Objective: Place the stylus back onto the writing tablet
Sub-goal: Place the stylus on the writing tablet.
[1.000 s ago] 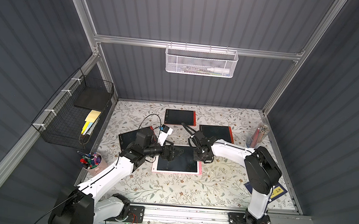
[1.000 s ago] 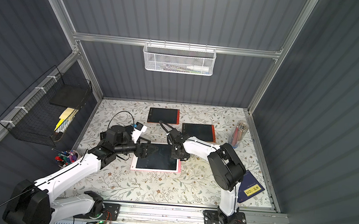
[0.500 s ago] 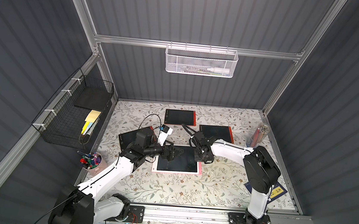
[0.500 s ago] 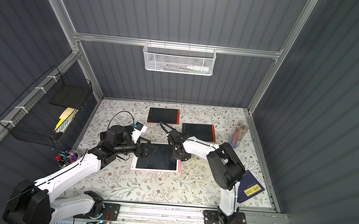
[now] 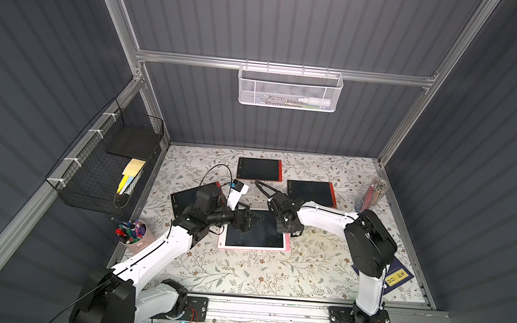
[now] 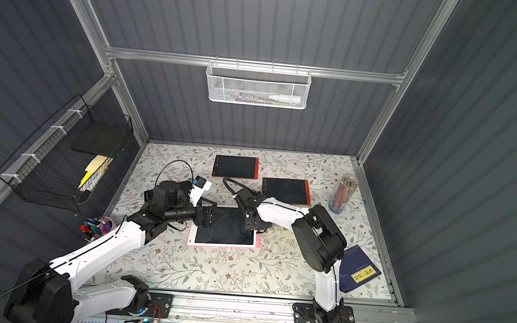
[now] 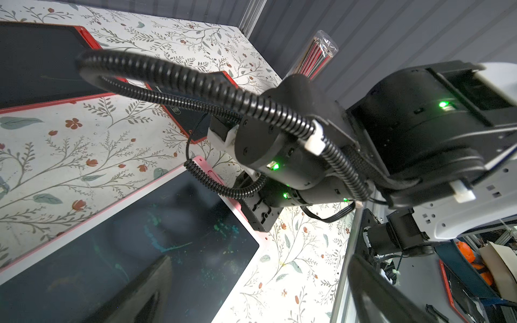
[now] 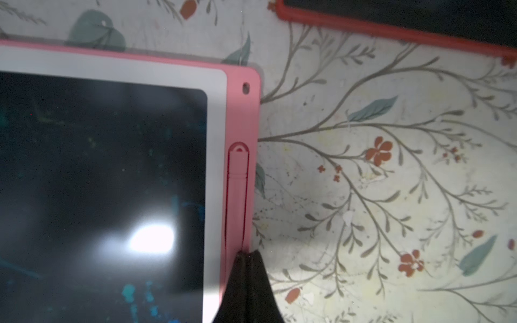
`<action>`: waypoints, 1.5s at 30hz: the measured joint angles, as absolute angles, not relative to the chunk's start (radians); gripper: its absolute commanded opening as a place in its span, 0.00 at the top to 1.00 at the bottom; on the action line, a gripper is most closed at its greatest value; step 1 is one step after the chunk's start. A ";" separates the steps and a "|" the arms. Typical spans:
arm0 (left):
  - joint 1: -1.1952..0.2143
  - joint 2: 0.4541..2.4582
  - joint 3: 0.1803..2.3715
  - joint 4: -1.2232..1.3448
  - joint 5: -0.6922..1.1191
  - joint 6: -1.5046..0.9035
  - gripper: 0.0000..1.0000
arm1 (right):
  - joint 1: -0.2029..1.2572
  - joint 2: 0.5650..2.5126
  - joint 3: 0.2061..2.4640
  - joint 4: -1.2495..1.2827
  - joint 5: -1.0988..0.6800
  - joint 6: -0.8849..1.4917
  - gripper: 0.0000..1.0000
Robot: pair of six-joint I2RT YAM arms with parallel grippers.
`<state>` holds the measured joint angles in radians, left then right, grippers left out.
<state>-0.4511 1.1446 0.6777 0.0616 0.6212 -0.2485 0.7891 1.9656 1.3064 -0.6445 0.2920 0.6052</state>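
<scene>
R tool (pressed together) is touching pink stylus just ahead, sitting in slot of writing tablet; L tool is hovering spread.

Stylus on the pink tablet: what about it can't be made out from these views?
- Right wrist view: the stylus lies in the edge slot of the pink tablet, but its lower end is covered by the shut right gripper; gripped or merely pressed, cannot tell.
- Both top views: stylus hidden under the right gripper.
- Left wrist view: the slot sits mostly behind the right arm's cable.
</scene>
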 measured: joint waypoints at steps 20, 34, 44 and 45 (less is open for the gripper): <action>-0.451 1.145 0.678 0.062 0.609 -0.255 0.01 | 0.724 1.851 1.210 -0.597 0.203 0.597 1.00; -0.451 1.145 0.678 0.062 0.602 -0.255 0.00 | 0.715 1.881 1.215 -0.563 0.120 0.589 0.99; -0.451 1.145 0.678 0.062 0.602 -0.258 0.01 | 0.738 1.944 1.289 -0.605 0.186 0.585 1.00; -0.451 1.145 0.678 0.062 0.602 -0.258 0.01 | 0.744 1.951 1.298 -0.611 0.199 0.584 1.00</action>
<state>-0.4511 1.1446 0.6777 0.0616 0.6018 -0.2577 0.7444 1.9511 1.2980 -0.6109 0.1989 0.5838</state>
